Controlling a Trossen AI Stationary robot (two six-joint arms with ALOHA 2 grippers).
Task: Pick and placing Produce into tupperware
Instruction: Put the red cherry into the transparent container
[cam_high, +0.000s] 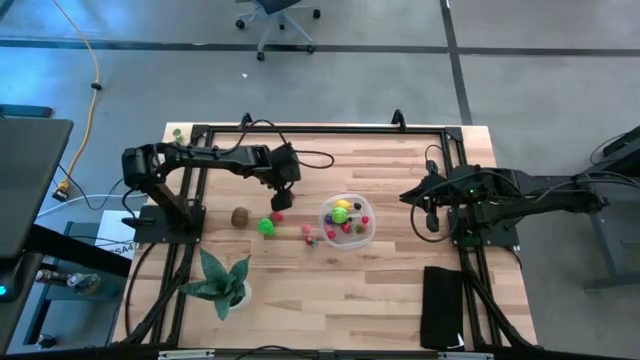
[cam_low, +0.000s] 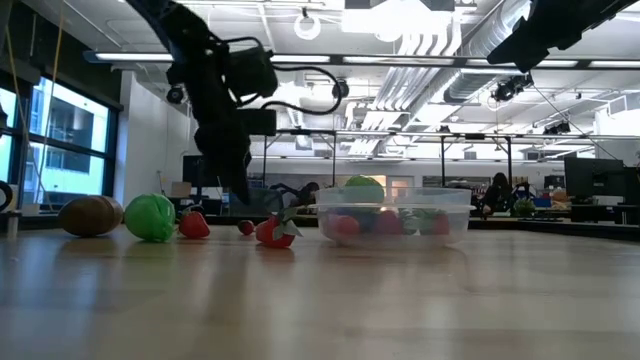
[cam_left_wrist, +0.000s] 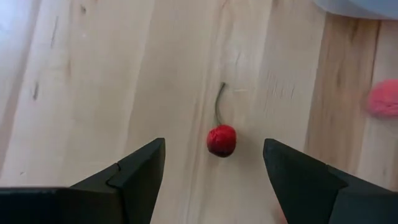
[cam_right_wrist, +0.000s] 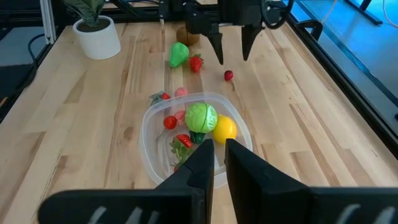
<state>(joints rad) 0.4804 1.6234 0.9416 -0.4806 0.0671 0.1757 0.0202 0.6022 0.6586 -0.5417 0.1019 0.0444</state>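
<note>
We're looking down at a red cherry (cam_left_wrist: 221, 140) with a thin stem on the wooden table (cam_left_wrist: 112, 81). Our left gripper (cam_left_wrist: 214, 165) is spread wide, a finger on each side, not touching it.
</note>
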